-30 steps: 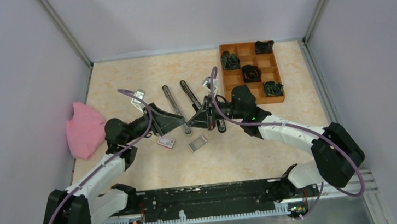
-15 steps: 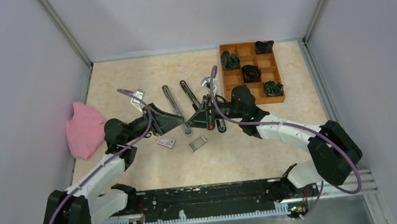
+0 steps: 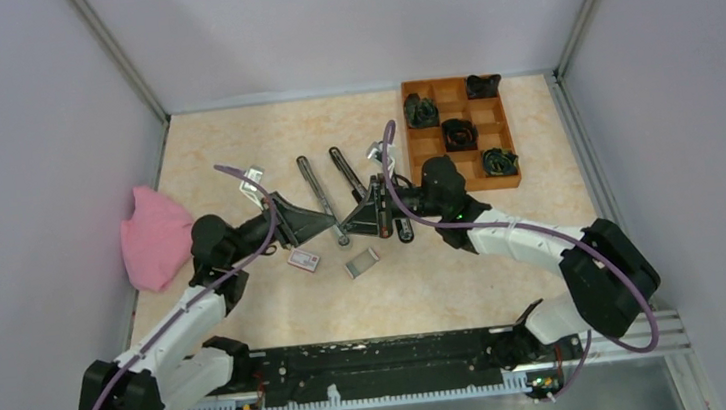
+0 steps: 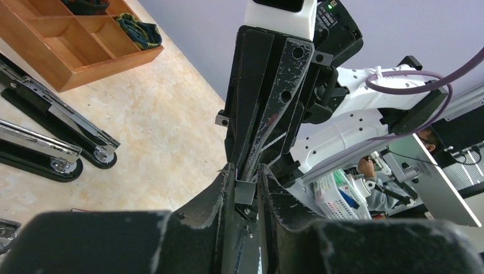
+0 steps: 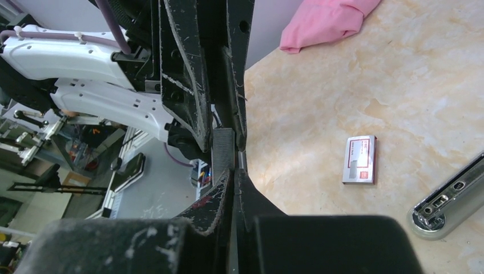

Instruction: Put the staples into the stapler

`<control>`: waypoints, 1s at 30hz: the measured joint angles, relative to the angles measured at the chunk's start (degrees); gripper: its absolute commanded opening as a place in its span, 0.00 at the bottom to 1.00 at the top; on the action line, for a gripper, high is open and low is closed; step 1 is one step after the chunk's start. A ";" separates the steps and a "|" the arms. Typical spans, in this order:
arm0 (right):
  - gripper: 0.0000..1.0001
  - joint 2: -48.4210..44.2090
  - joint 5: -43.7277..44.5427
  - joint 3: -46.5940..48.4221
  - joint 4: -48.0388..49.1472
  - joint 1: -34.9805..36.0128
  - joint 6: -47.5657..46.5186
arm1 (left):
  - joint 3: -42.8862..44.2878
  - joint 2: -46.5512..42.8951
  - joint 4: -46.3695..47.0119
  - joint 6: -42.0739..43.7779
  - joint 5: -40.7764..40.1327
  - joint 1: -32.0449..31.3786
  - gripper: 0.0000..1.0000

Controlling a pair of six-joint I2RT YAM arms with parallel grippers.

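Your right claw (image 5: 235, 174) is closed on the staples (image 5: 224, 149); the left claw (image 4: 246, 188) is narrow around them, grip I cannot tell.

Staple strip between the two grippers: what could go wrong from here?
1. The staples hang above the table, pinched only at the tips of the right gripper; a slight slip would probably drop them.
2. The left gripper has its fingers either side of the same short strip, tip to tip with the right one; a skewed squeeze could snap it, or the fingers could clash.
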 measured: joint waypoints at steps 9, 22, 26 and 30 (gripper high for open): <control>0.39 -0.72 4.11 0.13 -5.55 -0.04 -4.74 | 3.32 -5.31 -14.95 4.26 -8.04 0.00 0.22; 0.52 -11.04 26.29 -4.15 -10.75 9.14 -34.03 | 12.83 -5.86 -38.21 5.75 -25.11 -1.73 0.22; 0.53 -11.52 31.76 -9.05 -4.59 13.00 -46.27 | 13.49 -4.83 -41.29 4.02 -28.48 -2.93 0.20; 0.52 -10.01 37.13 -12.48 2.82 15.32 -57.61 | 13.55 -3.98 -43.15 1.07 -32.02 -4.61 0.18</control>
